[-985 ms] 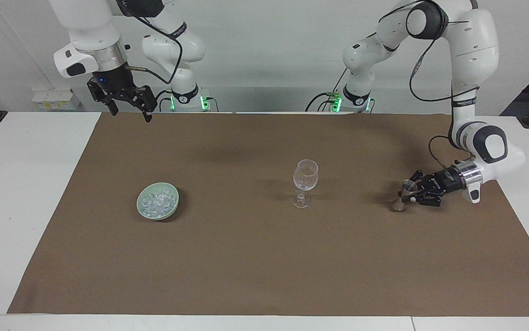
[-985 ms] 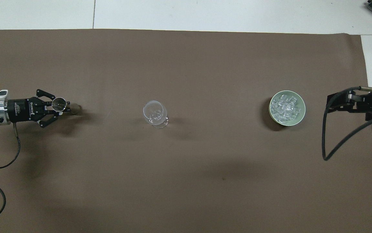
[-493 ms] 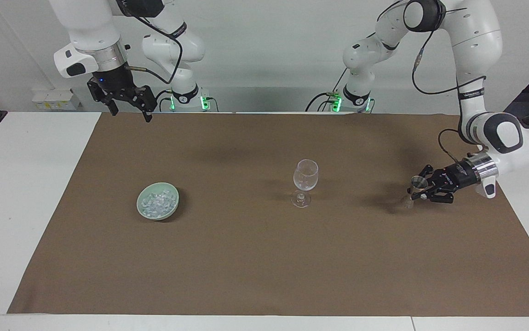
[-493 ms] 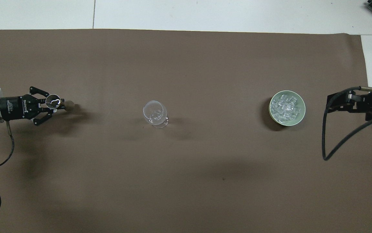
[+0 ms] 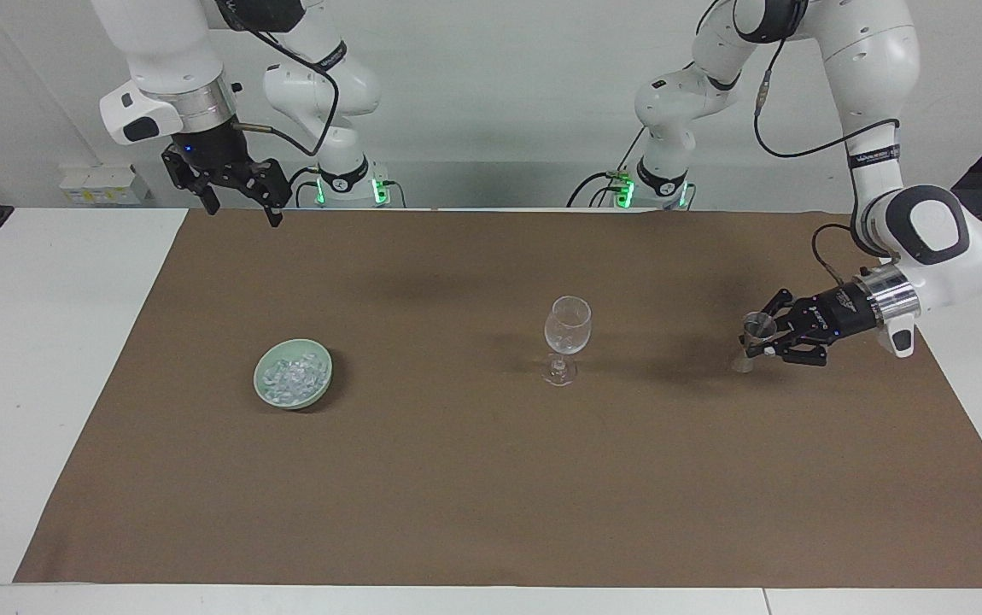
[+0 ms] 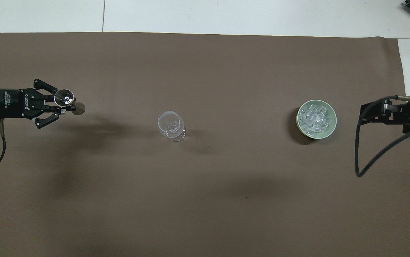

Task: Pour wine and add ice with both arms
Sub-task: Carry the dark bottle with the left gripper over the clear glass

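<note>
Ice [image 5: 292, 376], glassy chunks, heaps in a round green bowl [image 5: 320, 382].

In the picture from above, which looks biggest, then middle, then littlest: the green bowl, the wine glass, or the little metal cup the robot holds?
1. Green bowl, widest.
2. Wine glass.
3. Metal cup in the left gripper, smallest even though it is lifted toward the camera.
</note>
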`<move>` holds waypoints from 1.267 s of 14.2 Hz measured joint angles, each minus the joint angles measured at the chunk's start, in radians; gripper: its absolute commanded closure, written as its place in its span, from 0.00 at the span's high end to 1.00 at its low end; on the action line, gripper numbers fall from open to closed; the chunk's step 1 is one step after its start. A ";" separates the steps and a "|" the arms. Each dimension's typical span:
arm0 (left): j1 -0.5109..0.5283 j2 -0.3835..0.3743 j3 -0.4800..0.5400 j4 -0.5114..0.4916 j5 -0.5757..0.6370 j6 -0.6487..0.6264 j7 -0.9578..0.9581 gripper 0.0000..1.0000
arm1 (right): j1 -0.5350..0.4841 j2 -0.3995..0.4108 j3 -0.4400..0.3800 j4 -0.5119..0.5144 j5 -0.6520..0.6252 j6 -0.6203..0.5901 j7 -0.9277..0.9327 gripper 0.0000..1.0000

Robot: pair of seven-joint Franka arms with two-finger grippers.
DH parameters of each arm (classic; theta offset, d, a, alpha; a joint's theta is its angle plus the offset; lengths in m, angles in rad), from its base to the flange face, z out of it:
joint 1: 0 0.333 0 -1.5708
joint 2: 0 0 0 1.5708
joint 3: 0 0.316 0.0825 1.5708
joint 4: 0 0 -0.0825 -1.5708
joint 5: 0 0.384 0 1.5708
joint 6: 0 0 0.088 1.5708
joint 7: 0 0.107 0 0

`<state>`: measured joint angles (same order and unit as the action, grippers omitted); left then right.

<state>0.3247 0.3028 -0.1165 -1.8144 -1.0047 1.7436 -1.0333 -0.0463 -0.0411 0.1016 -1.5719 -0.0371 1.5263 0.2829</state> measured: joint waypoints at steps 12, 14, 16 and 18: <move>-0.185 -0.011 -0.006 0.043 0.024 0.001 -0.182 0.00 | 0.000 0.000 0.000 0.000 0.000 0.000 0.000 1.00; -0.224 -0.018 -0.008 0.043 0.024 0.001 -0.186 0.00 | 0.000 0.000 0.000 0.000 0.000 0.000 0.000 1.00; -0.262 -0.034 -0.008 0.043 0.024 0.000 -0.201 0.00 | 0.000 0.000 0.000 0.000 0.000 0.000 0.000 1.00; -0.291 -0.049 -0.008 0.042 0.025 0.000 -0.208 0.00 | 0.000 0.000 0.000 0.000 0.000 0.000 0.000 1.00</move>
<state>0.0334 0.2536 -0.1243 -1.7719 -0.9792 1.7432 -1.2415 -0.0463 -0.0411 0.1016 -1.5719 -0.0371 1.5263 0.2829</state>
